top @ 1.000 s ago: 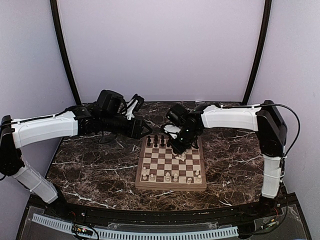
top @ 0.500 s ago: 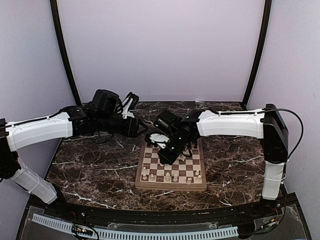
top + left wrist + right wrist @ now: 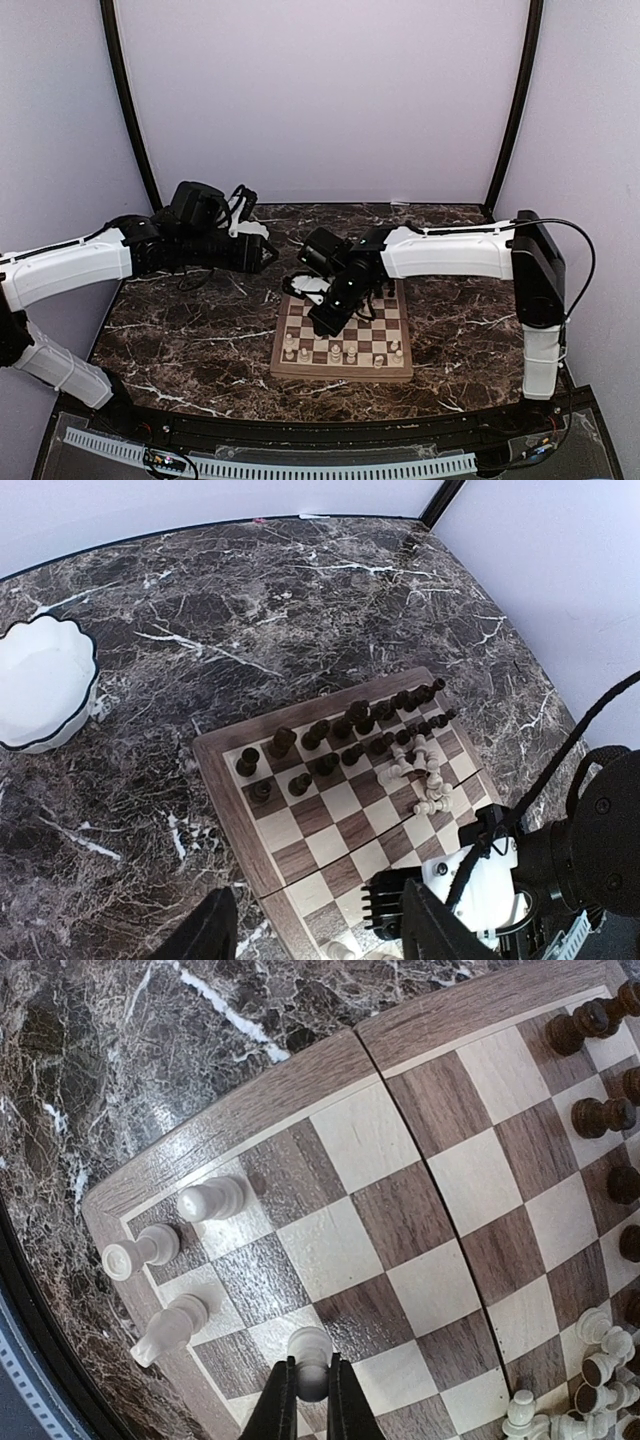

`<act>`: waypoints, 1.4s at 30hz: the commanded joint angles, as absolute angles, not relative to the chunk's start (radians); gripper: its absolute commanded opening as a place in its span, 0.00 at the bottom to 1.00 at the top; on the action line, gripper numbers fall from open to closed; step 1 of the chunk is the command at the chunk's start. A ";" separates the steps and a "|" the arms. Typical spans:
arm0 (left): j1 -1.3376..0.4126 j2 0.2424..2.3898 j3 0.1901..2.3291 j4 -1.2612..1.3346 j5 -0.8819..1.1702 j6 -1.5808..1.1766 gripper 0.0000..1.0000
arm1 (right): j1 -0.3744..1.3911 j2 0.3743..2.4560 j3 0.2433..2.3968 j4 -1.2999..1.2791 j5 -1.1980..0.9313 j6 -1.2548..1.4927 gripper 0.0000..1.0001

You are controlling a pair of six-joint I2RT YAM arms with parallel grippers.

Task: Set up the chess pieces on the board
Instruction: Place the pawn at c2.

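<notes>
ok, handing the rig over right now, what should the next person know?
Left gripper: open, empty, off the board, past its far-left corner.
Right gripper: shut on a white piece, low over the near rows.
Done: dark pieces line the two far rows; a few white pieces stand along the near edge.
Left: place the held piece, then sort the white heap lying mid-board.

soft, even light from above, no hard shadows. top view slightly soft, low detail. right wrist view sharp, board point(image 3: 430, 1180) lines bow toward the edges, pale sheen on its border; nearest piece point(image 3: 308, 1345) a bit blurred. left wrist view: white dish point(image 3: 45, 690) almost blown out, worktop point(image 3: 300, 600) glossy.
</notes>
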State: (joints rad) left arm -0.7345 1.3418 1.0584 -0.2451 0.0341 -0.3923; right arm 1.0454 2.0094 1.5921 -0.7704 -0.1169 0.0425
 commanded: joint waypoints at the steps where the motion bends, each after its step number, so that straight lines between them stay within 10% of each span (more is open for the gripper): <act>1: -0.716 1.296 1.044 -0.286 0.012 -0.404 0.58 | 1.061 2.036 1.621 -0.783 -0.138 0.044 0.05; 28: -0.693 1.323 1.042 -0.279 0.035 -0.431 0.58 | 1.063 2.038 1.600 -0.789 -0.148 0.040 0.09; 42: -0.684 1.334 1.048 -0.268 0.045 -0.423 0.58 | 0.989 1.934 1.589 -0.770 -0.224 0.051 0.27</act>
State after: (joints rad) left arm -0.6914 1.3334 1.0500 -0.2817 0.0330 -0.4232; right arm 1.0401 2.0174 1.5909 -0.7898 -0.1730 0.0391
